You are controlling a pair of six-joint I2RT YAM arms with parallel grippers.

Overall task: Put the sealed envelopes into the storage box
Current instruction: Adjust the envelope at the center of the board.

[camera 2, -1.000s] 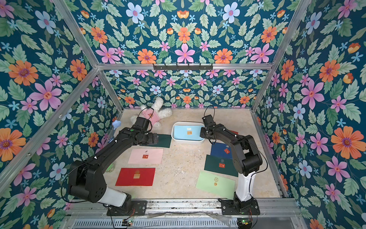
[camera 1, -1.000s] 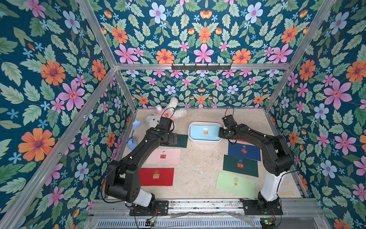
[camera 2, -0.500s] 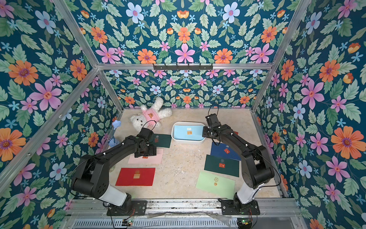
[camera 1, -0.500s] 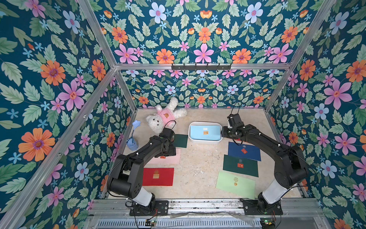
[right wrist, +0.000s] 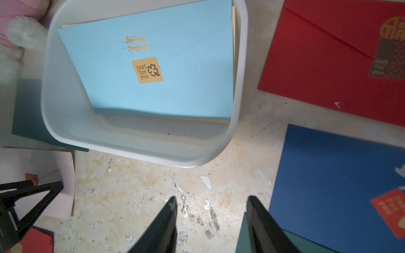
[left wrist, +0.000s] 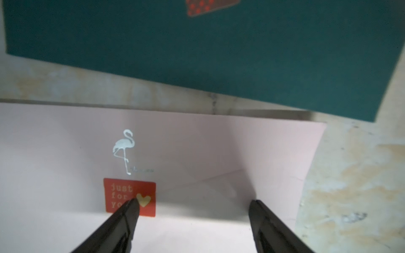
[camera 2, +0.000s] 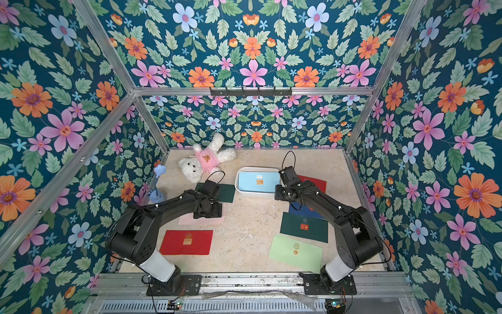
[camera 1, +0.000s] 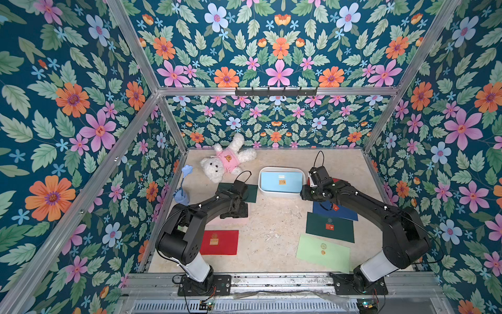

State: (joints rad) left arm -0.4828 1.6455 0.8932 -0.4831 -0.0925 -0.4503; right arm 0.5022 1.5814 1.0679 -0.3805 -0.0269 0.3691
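**Top views.** In both top views the storage box (camera 1: 279,193) stands toward the back of the scuffed beige tabletop (camera 1: 271,217), and a light blue envelope (camera 1: 281,181) lies inside it. Just left of the box lies a dark green envelope (camera 1: 251,193). Farther left are a white teddy bear (camera 1: 217,168) and a blue flower cup (camera 1: 181,195). Front-left of the box, the left tool (camera 1: 234,213) hangs over a pink envelope (camera 2: 187,219), with a red envelope (camera 1: 220,242) nearer the front. The right tool (camera 1: 306,194) sits at the box's front right corner. A second red envelope (camera 2: 315,182) lies right of the box, partly hidden by the arm. In front of it lie a navy envelope (camera 1: 343,215), a second dark green envelope (camera 1: 330,231) and a light green envelope (camera 1: 323,251). Floral walls (camera 1: 68,122) and a metal frame (camera 1: 271,91) enclose the scene.

**Left wrist view.** The left tool (left wrist: 195,206) is spread wide and empty above the pink envelope (left wrist: 197,153). One fingertip (left wrist: 129,214) is over its red sticker (left wrist: 118,190); contact cannot be told.

**Right wrist view.** The right tool (right wrist: 211,206) is partly spread and holds nothing, over bare tabletop in front of the box.
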